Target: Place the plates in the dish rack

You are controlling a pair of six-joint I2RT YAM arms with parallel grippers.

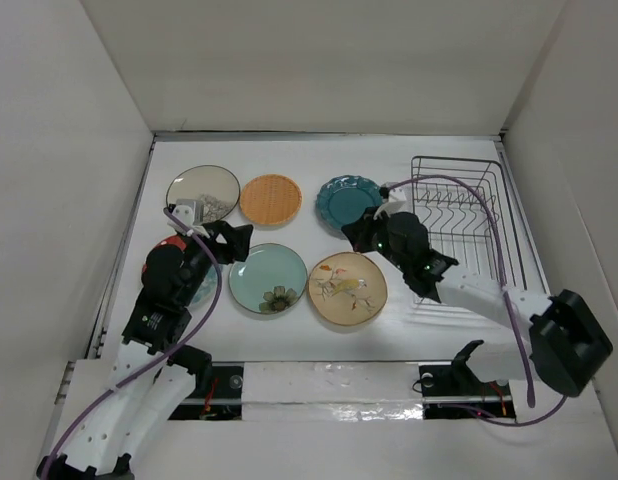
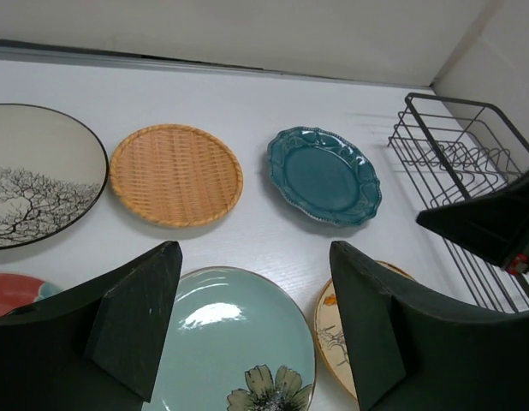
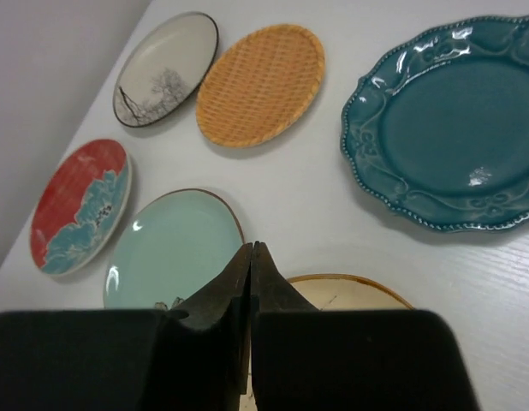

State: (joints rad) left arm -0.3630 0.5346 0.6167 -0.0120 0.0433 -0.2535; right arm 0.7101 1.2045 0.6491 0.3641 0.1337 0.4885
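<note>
- My left gripper (image 2: pixel 254 287) is partly open and empty, over the pale aqua plate (image 2: pixel 222 342). That plate lies flat and shiny, so I might slip off its edge.
- My right gripper (image 3: pixel 251 257) is squeezed shut and empty, above the tan plate (image 3: pixel 350 291). It could knock it.
- The dish rack (image 1: pixel 454 215) stands at the right, with nothing in it yet; my right arm (image 1: pixel 479 290) could bump it.

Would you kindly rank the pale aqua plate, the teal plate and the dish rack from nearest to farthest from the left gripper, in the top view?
1. Pale aqua plate, front centre, right beside the left gripper.
2. Teal plate, back centre.
3. Dish rack, far right.
</note>
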